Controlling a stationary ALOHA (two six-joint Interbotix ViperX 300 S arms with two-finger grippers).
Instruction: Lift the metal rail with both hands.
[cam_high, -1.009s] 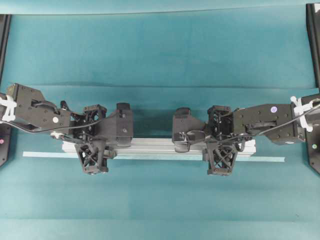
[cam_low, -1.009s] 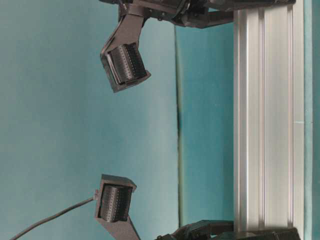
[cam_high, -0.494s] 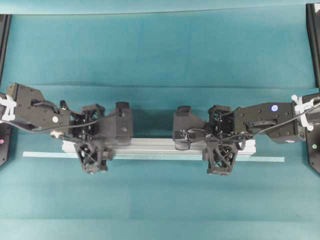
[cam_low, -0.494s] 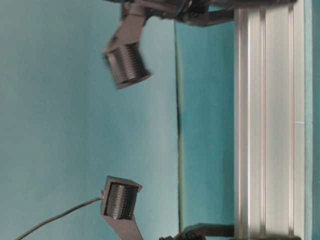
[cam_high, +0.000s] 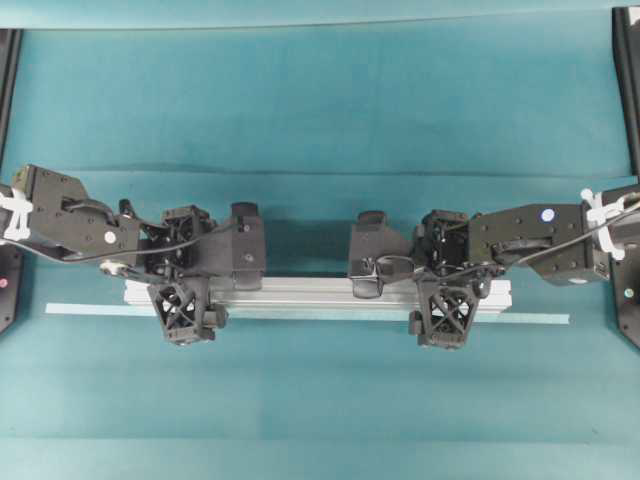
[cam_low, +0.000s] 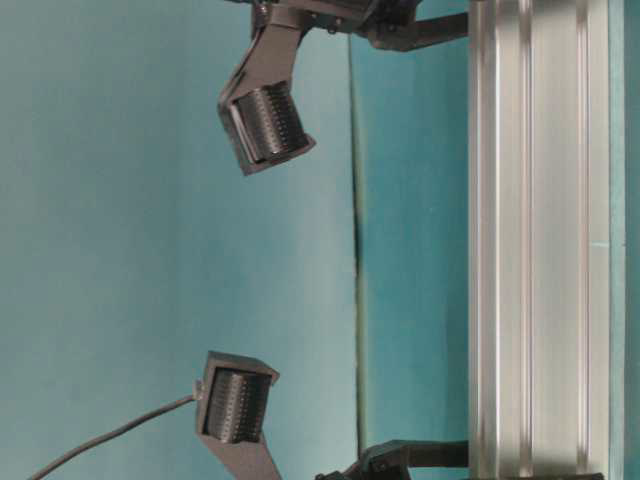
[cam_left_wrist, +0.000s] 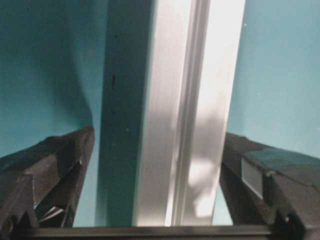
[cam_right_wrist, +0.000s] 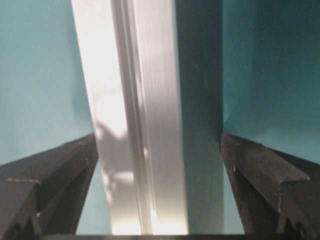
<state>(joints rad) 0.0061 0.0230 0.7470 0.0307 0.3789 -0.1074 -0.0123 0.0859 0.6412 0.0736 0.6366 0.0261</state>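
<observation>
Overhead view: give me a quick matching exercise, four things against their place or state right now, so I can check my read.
Things:
1. metal rail
2. left end effector
3. right end effector
4. pale tape strip

Places or states:
A. open, straddling the rail near its right end
B. flat on the teal cloth, running left to right
C. open, straddling the rail near its left end
D. thin, sticking out past both rail ends

Pairs: 1-B, 2-C, 3-A, 4-D

Both arms reach in level from opposite sides, wrists facing each other. The left gripper (cam_high: 182, 270) straddles the metal rail (cam_high: 318, 294) near its left end, jaws spread wide; the right gripper (cam_high: 443, 272) straddles its right end, equally wide apart.
</observation>
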